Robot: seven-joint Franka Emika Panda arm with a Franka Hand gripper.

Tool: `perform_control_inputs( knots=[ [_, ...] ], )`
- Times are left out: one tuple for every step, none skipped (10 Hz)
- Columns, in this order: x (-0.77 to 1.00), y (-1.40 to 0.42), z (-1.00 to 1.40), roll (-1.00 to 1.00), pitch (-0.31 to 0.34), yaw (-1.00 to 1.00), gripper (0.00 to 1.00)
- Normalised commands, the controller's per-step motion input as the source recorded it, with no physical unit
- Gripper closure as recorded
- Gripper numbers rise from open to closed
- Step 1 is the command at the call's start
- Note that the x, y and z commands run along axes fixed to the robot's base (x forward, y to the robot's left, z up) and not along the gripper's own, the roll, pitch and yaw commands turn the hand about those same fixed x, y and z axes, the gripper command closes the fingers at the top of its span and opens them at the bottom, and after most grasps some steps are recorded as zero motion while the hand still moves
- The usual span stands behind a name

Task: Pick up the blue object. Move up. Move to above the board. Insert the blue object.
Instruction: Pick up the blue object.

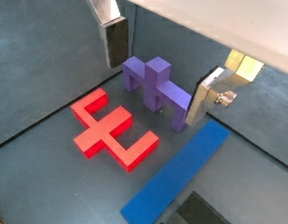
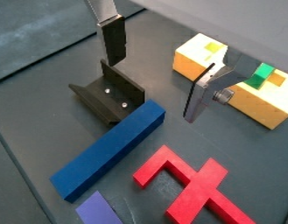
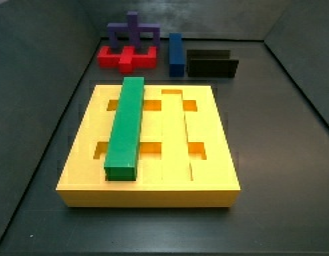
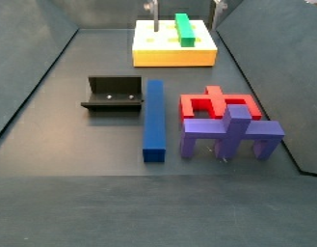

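The blue object is a long dark-blue bar lying flat on the dark floor beside the fixture; it also shows in both side views and in a wrist view. The board is a large yellow block with grooves and holds a green bar. My gripper is open and empty, hanging high over the floor near the red base, apart from the blue object. In a wrist view the gripper frames the purple piece far below.
A red cross-shaped base lies next to the blue bar, with the purple piece standing at its end. The black fixture stands on the bar's other side. Dark walls enclose the floor.
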Motion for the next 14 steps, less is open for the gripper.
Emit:
perform_control_inputs(
  knots=[
    [0.33,0.37,-0.66,-0.03,0.053,-0.07,0.00],
    [0.45,0.58,-0.85,-0.03,0.089,-0.05,0.00],
    [0.35,0.59,-0.95,0.00,0.066,0.00,0.00],
    [0.34,0.38,-1.00,-0.05,0.000,-0.01,0.00],
    [0.45,0.16,-0.97,-0.07,0.000,-0.04,0.00],
    [0.48,0.12,-0.93,-0.09,-0.019,-0.02,0.00],
    [0.44,0.02,-0.89,-0.11,-0.036,0.00,0.00],
    [0.16,0.01,-0.91,-0.12,-0.044,0.00,0.00],
    [-0.04,0.03,-0.87,-0.12,-0.066,0.00,0.00],
    [-0.19,0.05,-0.81,-0.15,-0.096,0.00,0.00],
    [-0.15,0.02,-0.73,-0.19,-0.107,0.00,0.00],
    [0.05,0.00,-0.57,-0.27,-0.083,0.00,0.00],
    [0.13,0.00,-0.50,-0.28,-0.077,0.00,0.00],
    [0.14,0.00,-0.40,-0.28,-0.077,0.00,0.00]
  ],
)
